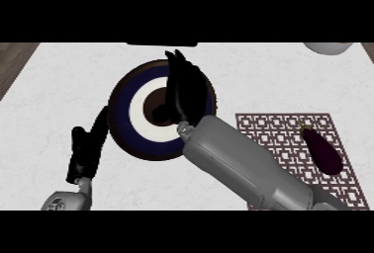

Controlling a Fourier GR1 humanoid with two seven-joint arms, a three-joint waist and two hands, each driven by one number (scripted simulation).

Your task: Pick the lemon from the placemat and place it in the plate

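Black right robot hand (182,84) over ringed plate (135,111) — fingers straight; lemon unseen — left robot hand (86,148) relaxed.

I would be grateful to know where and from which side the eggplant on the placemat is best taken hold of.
Probably across its thick lower body, coming from above. The eggplant lies flat on the placemat, stem end pointing away from the robot, so its long sides are free for fingers and thumb. The right hand, now over the plate, is on its side.
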